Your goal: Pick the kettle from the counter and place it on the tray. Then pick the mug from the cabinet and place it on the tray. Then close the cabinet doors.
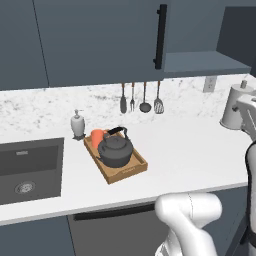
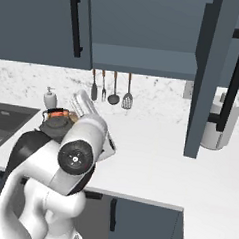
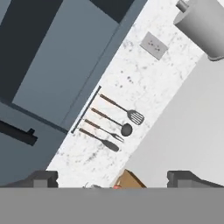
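Orange mug (image 1: 96,137) beside kettle (image 1: 115,151) on tray (image 1: 131,169)

Slate, marble and wood tones
The kettle (image 1: 115,151) was dark grey, the mug (image 1: 96,137) orange, the tray (image 1: 127,171) light brown, the counter (image 1: 185,150) white, the cabinet doors (image 1: 100,37) slate blue-grey

The gripper (image 3: 112,178) is rolled sideways, fingertips spread wide apart.

Kettle (image 1: 115,151) and orange mug (image 1: 96,136) sit on tray (image 1: 129,171); right cabinet door (image 2: 212,72) open.
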